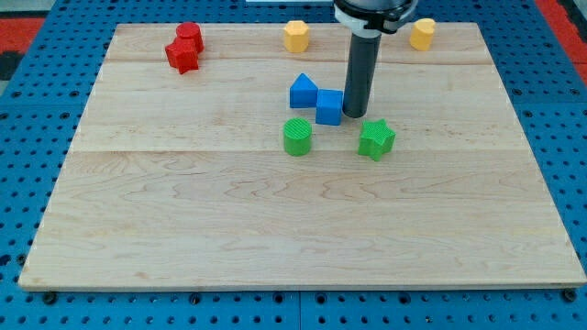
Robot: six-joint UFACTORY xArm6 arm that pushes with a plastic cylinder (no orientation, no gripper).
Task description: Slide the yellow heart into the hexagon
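Observation:
The yellow heart (422, 33) sits at the view's top right of the wooden board (183, 229). The yellow hexagon (295, 35) sits at the top centre, well to the heart's left. My tip (354, 115) is down on the board near the middle, touching or almost touching the right side of a blue cube (329, 106). The tip is well below the two yellow blocks, between them in the left-right sense, and touches neither. The dark rod (360, 73) rises from the tip toward the view's top.
A blue triangle (303, 92) adjoins the blue cube on its left. A green cylinder (297, 137) and a green star (376, 138) lie just below the tip. A red star (182, 56) and another red block (190, 35) sit together at the top left.

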